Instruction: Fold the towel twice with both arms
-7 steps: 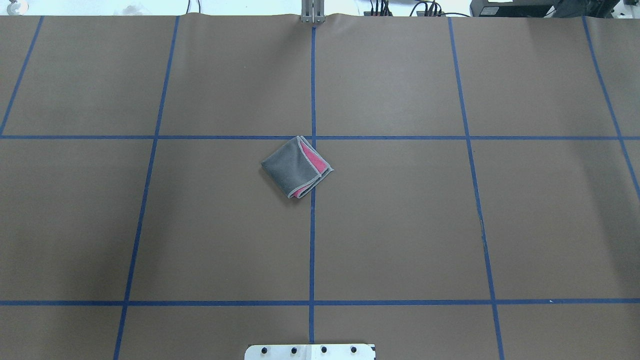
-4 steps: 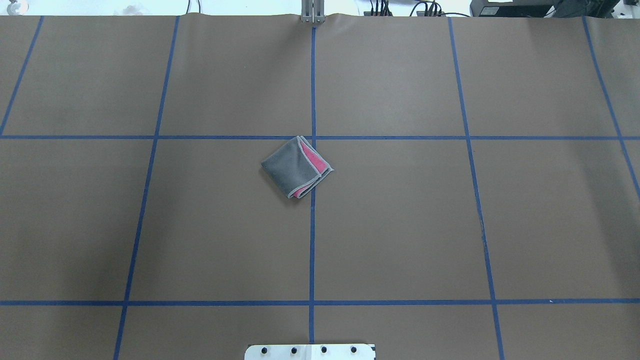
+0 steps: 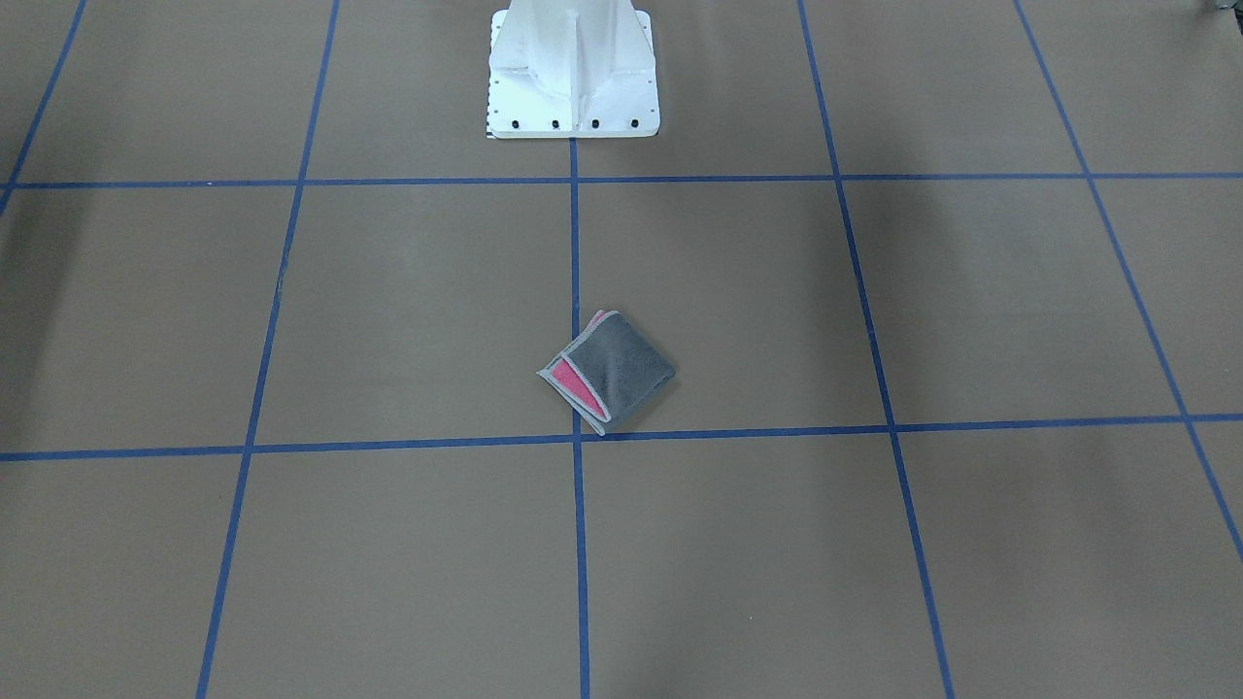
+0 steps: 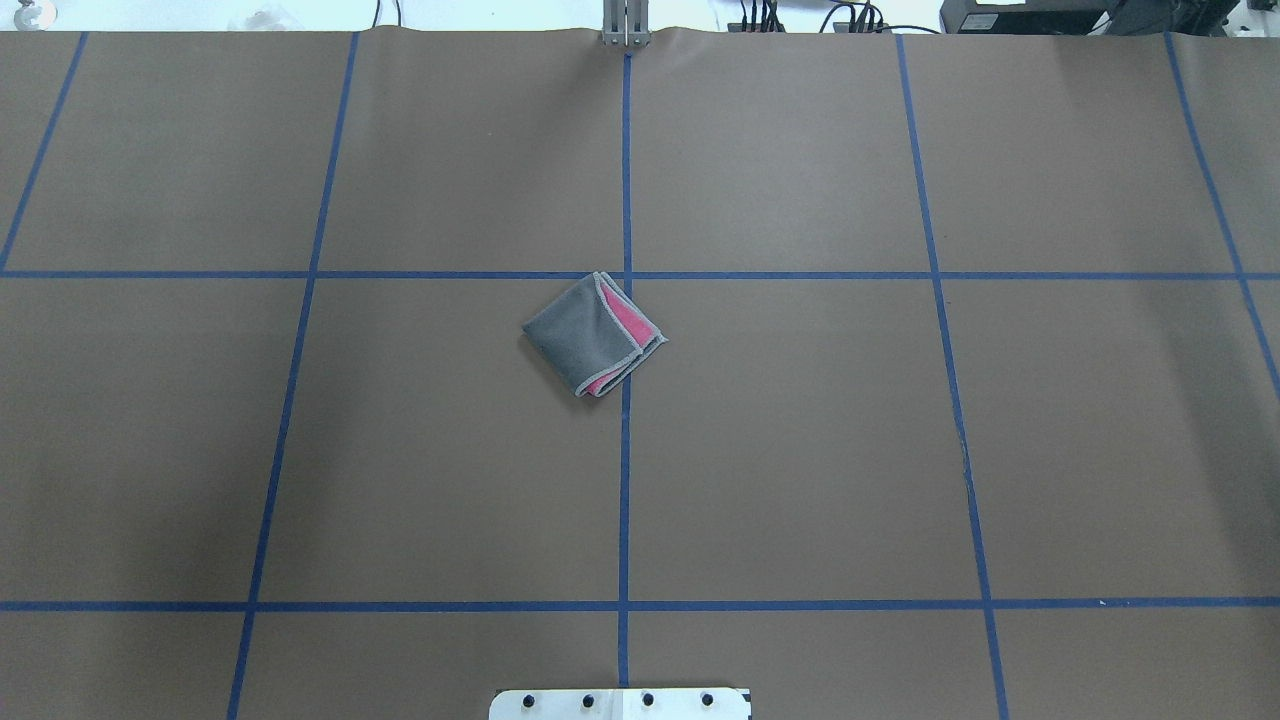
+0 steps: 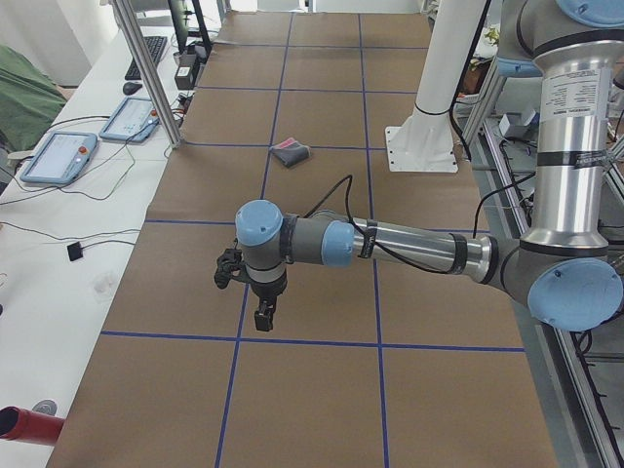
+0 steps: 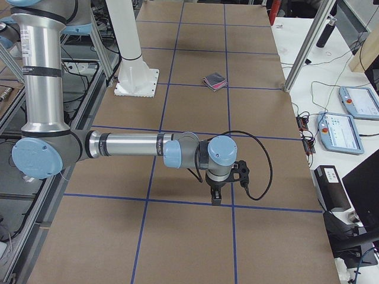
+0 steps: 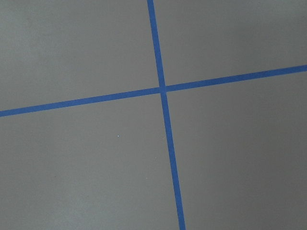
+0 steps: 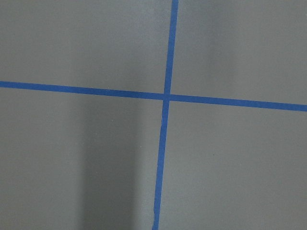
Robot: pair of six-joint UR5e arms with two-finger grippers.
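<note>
The towel (image 4: 592, 335) lies folded into a small square near the table's middle, dark grey face up, with a pink strip and light grey edging along one side. It also shows in the front view (image 3: 610, 372) and both side views (image 5: 291, 149) (image 6: 215, 81). Both arms are far from it, out over the table's ends. The left gripper (image 5: 263, 317) points down over a tape crossing, and so does the right gripper (image 6: 217, 195). I cannot tell whether either is open or shut. Both wrist views show only brown table and blue tape.
The white pedestal base (image 3: 573, 87) is bolted at the robot's side of the table. Blue tape lines (image 4: 625, 480) grid the brown surface. Benches with teach pendants (image 5: 58, 156) (image 6: 342, 131), cables and aluminium posts (image 6: 305, 53) flank the far table edge.
</note>
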